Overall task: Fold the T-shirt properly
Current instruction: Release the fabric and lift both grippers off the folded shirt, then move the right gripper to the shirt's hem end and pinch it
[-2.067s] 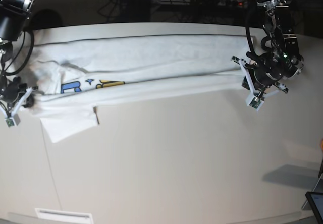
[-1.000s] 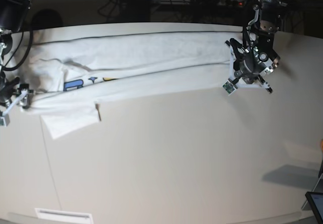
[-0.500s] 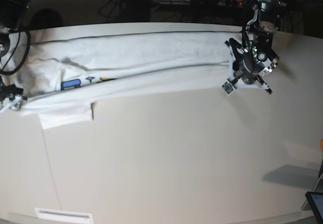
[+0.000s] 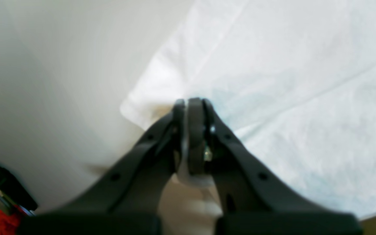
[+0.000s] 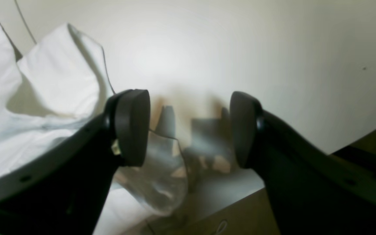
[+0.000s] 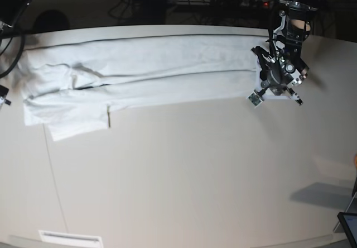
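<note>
The T-shirt (image 6: 145, 72) lies as a long white band across the upper part of the base view, stretched from the left edge of the table (image 6: 184, 170) to the upper right. Half a second ago a strip of blue and yellow print showed near its left end; now that print is covered and only plain white cloth faces up there. The left end has settled flatter and shifted slightly away from the left edge, with a sleeve flap (image 6: 78, 126) jutting toward the lower left.

At the right end of the band, the left gripper (image 6: 274, 86) sits at nearly the same spot as before, holding the cloth corner. Its wrist view shows the two dark jaws drawn tight together with a thin fold of the T-shirt (image 4: 273, 81) pinched between them (image 4: 188, 107), the corner of the cloth just left of the fingertips.

The right gripper (image 5: 189, 130) has pulled away from the shirt's left end since the earlier frame: in the base view only a sliver of it shows at the far left edge (image 6: 3, 100), where previously it was at the cloth's corner. Its wrist view shows the jaws spread wide with nothing between them, bare table beneath, and rumpled white cloth (image 5: 28, 98) at the left of the frame beside the left-hand finger.
</note>
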Controlling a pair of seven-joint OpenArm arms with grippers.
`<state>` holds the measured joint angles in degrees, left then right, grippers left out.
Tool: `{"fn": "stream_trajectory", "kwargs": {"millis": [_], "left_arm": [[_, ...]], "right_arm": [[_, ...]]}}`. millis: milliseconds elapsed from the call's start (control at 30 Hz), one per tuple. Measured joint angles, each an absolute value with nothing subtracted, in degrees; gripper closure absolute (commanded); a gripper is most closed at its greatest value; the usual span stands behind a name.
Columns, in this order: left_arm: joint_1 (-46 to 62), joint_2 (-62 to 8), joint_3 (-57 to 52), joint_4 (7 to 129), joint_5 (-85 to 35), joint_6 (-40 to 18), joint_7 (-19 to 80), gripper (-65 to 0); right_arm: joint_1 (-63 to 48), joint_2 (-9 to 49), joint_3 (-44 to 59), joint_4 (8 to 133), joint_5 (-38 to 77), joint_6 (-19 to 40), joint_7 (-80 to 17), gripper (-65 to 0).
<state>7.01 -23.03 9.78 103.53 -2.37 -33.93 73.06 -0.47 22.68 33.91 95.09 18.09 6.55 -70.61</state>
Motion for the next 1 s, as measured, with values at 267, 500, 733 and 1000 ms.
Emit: {"fn": "stream_trajectory", "kwargs": {"millis": [267, 500, 733, 1000], "left_arm": [[7.0, -22.9, 9.8, 103.5, -2.3, -33.9, 73.1, 0.0], [7.0, -22.6, 9.8, 103.5, -1.9, -33.9, 73.3, 0.0], [7.0, -22.6, 9.8, 103.5, -1.9, -33.9, 73.3, 0.0], [7.0, -22.5, 9.7, 103.5, -2.0, -33.9, 73.3, 0.0]], "right_arm": [[2.9, 23.1, 22.2, 101.3, 18.5, 20.2, -66.1, -37.1], [10.0, 23.5, 12.1, 89.5, 17.9, 23.2, -62.4, -38.4], [14.7, 23.3, 5.5, 74.9, 18.0, 23.4, -55.5, -42.1], [16.4, 23.0, 3.9, 67.3, 17.9, 23.4, -50.5, -42.4]]}}
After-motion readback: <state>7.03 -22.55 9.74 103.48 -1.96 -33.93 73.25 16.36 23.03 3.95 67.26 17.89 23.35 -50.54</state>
